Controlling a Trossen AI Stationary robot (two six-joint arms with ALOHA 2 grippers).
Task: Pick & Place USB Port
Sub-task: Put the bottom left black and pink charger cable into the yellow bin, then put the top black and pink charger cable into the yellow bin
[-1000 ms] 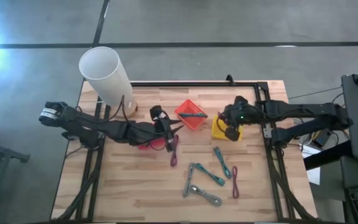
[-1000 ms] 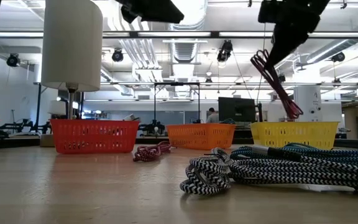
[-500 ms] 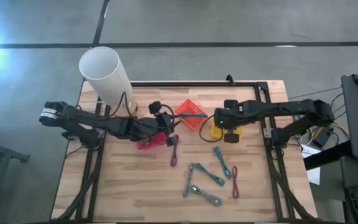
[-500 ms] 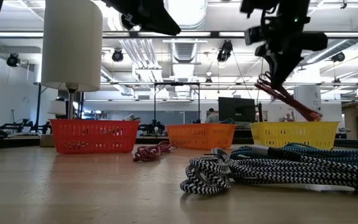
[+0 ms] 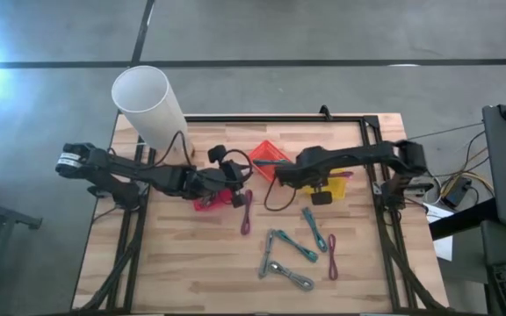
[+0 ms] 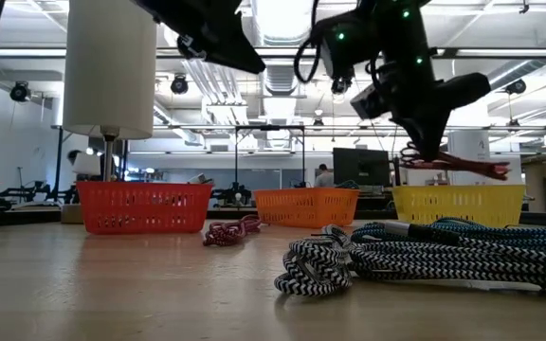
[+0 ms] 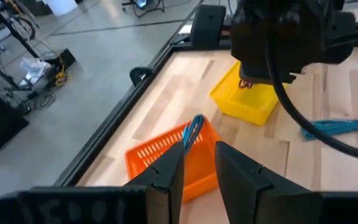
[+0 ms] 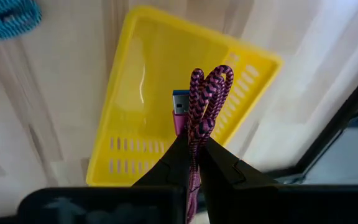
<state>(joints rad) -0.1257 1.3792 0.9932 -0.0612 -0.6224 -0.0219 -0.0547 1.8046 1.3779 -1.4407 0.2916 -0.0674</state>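
Observation:
My right gripper (image 8: 194, 146) is shut on a bundled purple-pink braided USB cable (image 8: 202, 93) with a blue plug. It hovers above the yellow basket (image 8: 142, 74), near the table's far right (image 5: 308, 184). In the low view the cable (image 6: 458, 163) lies almost level just over that basket's rim (image 6: 453, 204). My left gripper (image 7: 199, 165) hangs in the air, open by a narrow gap and empty. It is near the red basket (image 5: 205, 204) and faces the orange basket (image 7: 166, 155), which holds a blue cable. My right gripper pinches the folded cable bundle between its two fingers, just below the blue plug (image 8: 180, 118), with several strands together. The fingers slant down from above toward the basket. The cable is lifted clear, its looped end (image 6: 482, 169) sticking out nearly level over the yellow basket.
Loose cables lie on the near half of the table: a maroon one (image 5: 246, 211), teal ones (image 5: 310, 221), a black-and-white one (image 6: 330, 265) and a pink one (image 5: 332, 247). A white cylinder lamp (image 5: 148, 105) stands at the far left corner. The orange basket (image 5: 271, 165) sits between both arms.
My right gripper has tipped and come lower over the yellow basket. The cable, which hung slanting down below the fingers, has swung up to lie nearly level above the basket's rim. My left gripper has shifted slightly.

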